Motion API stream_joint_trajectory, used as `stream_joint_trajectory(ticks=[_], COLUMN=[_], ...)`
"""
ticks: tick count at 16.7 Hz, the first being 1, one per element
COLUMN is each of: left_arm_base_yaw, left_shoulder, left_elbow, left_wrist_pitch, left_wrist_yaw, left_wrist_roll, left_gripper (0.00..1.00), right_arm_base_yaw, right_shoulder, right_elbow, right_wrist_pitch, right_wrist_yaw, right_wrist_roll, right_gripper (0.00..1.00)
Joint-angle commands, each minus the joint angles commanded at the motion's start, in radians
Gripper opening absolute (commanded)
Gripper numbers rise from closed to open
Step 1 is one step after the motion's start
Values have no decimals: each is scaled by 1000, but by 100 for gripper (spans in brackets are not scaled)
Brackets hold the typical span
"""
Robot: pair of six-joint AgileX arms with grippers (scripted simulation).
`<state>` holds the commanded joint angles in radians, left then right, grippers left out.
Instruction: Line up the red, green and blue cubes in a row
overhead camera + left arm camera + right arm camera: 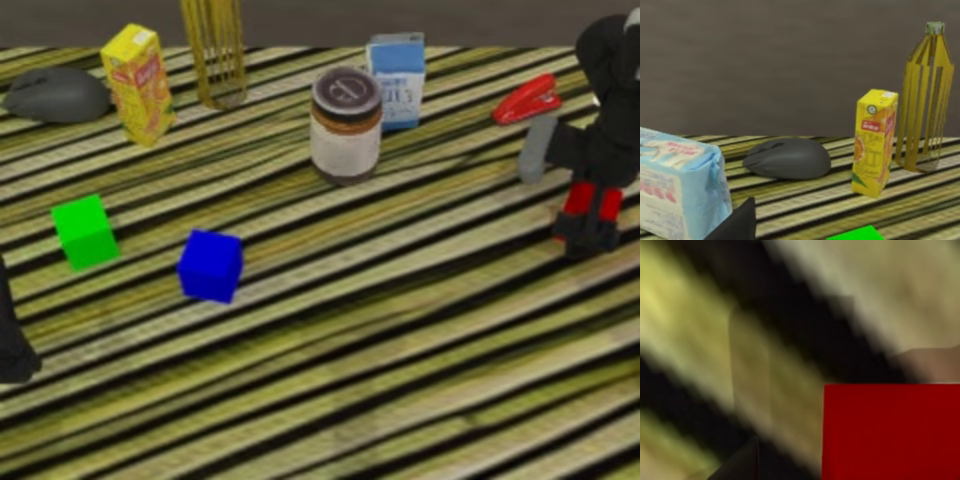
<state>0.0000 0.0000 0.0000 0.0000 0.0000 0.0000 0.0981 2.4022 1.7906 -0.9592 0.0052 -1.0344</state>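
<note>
1. Three cubes: the red cube (593,203) sat at the table's right, not yet pinched by the open right gripper (589,232); rigid, probably light, best held on flat opposite faces
2. Green cube (85,231) and blue cube (211,265) lay left, near each other
3. Left gripper (14,355) parked at the left edge; fingers untellable

Open striped table (400,380) in front; jar (346,125) and cartons (397,80) behind.

Even, soft light (blurred close-up)
</note>
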Motion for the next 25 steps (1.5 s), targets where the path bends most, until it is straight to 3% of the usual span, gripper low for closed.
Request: stream_joint_trajectory(ticks=[13,25], left_arm_base_yaw=[0,0], left_shoulder=[0,0], left_elbow=[0,0], left_wrist_pitch=[0,0], left_wrist_yaw=[0,0], left_wrist_roll=[0,0], left_gripper=[100,100], right_arm_base_yaw=[0,2], right_shoulder=[0,-37], right_elbow=[0,33], right_wrist_pitch=[0,-62], right_wrist_yaw=[0,-5], right_wrist_roll=[0,8], right_gripper=[2,0])
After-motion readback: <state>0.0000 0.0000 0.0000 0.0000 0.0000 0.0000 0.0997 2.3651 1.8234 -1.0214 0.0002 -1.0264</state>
